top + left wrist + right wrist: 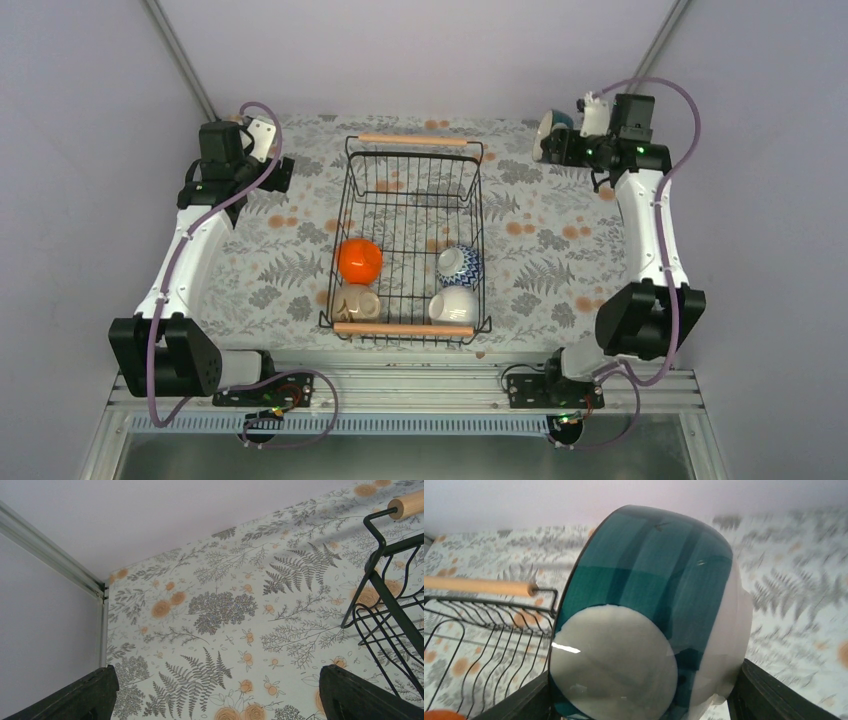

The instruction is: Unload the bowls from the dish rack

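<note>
The right fingers (774, 695) stand partly spread, clamped on either side of the teal bowl (649, 580). It is tipped on its side with its pale foot toward the wrist camera, at the upper right of the top view, beyond the dish rack (412, 139). The left fingers (75, 700) gape wide and empty over the bench (270, 250) at the upper left.

The orange bowl (359, 260), beige bowl (355, 301), patterned bowl (459, 266) and white bowl (453, 305) sit in the rack's lower end. They look like glazed ceramic: rigid, slick, light and chippable. A grip pinching the wall at the rim should hold best, with a gentle set-down.
</note>
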Tool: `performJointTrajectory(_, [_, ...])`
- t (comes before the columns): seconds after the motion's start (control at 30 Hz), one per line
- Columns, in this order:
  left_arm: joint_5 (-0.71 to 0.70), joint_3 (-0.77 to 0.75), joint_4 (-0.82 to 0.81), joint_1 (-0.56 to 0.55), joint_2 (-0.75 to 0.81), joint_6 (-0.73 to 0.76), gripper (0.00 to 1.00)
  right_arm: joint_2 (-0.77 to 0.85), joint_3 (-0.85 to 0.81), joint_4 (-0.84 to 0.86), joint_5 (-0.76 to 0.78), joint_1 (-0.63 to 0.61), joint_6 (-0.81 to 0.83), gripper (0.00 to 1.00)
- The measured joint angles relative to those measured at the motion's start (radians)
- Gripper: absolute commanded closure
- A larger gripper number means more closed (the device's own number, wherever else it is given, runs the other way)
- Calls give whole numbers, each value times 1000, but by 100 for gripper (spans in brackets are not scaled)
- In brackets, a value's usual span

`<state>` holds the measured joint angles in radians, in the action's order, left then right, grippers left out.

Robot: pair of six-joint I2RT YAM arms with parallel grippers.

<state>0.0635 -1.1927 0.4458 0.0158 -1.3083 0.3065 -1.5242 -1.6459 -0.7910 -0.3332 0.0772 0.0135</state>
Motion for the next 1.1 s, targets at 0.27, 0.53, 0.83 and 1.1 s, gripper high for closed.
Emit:
performJointTrajectory(0.27, [0, 20, -10, 0, 0, 0, 0, -100, 160, -1, -232, 122, -7, 64])
performJointTrajectory(0.53, [4, 84, -17, 0, 4, 0, 0, -175, 243, 42, -326, 134, 11, 64])
performJointTrajectory(0.83, [20, 100, -39, 0, 27, 1, 0, -287, 319, 98, -326, 145, 46, 64])
performJointTrajectory(1.1, [27, 118, -51, 0, 32, 1, 0, -307, 325, 129, -323, 147, 61, 61])
